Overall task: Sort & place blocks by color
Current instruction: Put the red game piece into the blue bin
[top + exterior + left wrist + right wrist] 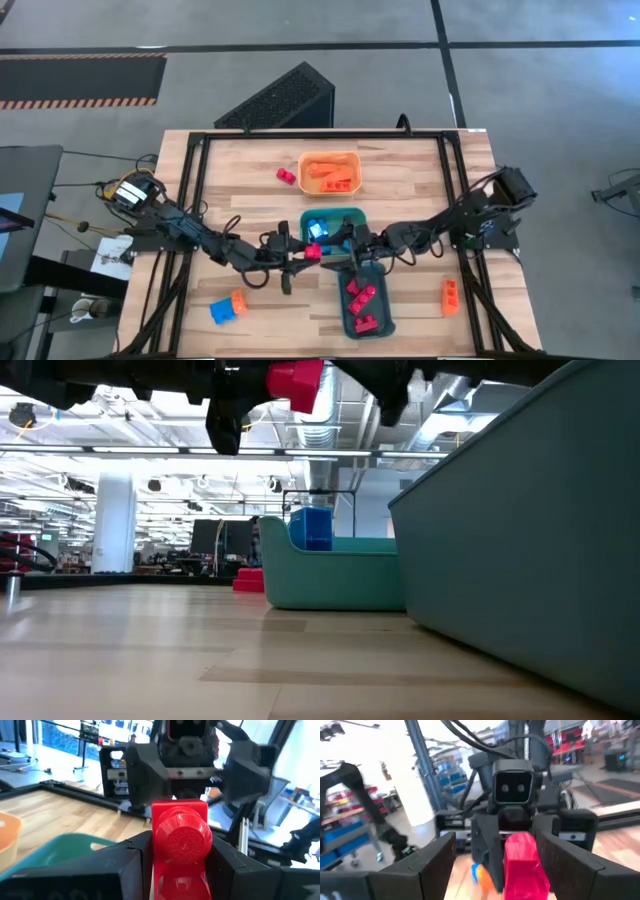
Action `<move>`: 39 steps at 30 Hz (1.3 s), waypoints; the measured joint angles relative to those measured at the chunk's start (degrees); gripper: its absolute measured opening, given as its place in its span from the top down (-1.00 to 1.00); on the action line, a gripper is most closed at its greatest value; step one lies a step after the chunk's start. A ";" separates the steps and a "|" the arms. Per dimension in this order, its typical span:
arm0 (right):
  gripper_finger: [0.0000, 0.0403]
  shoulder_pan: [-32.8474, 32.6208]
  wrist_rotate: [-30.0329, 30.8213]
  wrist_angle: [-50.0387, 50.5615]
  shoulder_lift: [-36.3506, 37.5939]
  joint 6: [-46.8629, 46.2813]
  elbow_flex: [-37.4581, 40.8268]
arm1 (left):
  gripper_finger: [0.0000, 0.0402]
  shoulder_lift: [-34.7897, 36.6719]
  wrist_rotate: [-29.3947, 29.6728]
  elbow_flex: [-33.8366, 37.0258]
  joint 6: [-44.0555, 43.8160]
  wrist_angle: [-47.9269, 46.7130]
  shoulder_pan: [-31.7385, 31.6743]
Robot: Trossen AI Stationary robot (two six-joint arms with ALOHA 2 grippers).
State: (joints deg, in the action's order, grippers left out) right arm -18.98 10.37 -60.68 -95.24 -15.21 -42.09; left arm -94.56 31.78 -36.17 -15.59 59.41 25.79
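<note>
A red studded block (pixel 181 842) sits between the fingers of my left gripper (pixel 308 254), held in the air just left of the two teal trays. The low view shows this red block (pixel 295 384) high above the tabletop. My right gripper (pixel 340 246) faces it from the right, open. Its fingers (pixel 140 770) are spread wide on either side of the block's line and touch nothing. In the right wrist view, the red block (pixel 524 862) shows ahead between my right gripper's (pixel 497 847) own fingers. My left gripper pinches the red block by its two opposite side faces (pixel 156 845) between the two fingers. The fingers come level from the table's left. The block is lifted clear of the table, with its round studs (pixel 184 840) pointing back toward the left gripper.
An orange tray (pixel 352 160) at the far middle holds orange blocks, a green-teal tray (pixel 352 214) holds blue ones, and a darker teal tray (pixel 386 318) holds red ones. Loose blocks: a red one (pixel 287 177), a blue and orange pair (pixel 228 306), and an orange one (pixel 450 295).
</note>
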 joint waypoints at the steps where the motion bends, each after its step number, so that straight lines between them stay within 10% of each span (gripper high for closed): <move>1: -0.50 0.00 0.29 -0.40 -0.70 0.02 -0.57 | 0.51 0.04 0.16 -0.03 0.00 0.25 -0.14; 24: -0.46 1.88 0.07 1.72 -4.35 -4.78 -3.49 | 0.51 -0.02 -0.12 -0.71 2.49 0.88 -0.18; 39: 0.36 1.88 0.28 3.06 -4.32 -2.70 -3.38 | 0.50 -0.02 0.04 -0.67 -3.37 1.16 -0.12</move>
State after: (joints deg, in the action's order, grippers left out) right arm -17.10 10.66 -57.63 -99.57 -17.91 -45.47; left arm -94.59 31.82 -36.84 -18.96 60.57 25.67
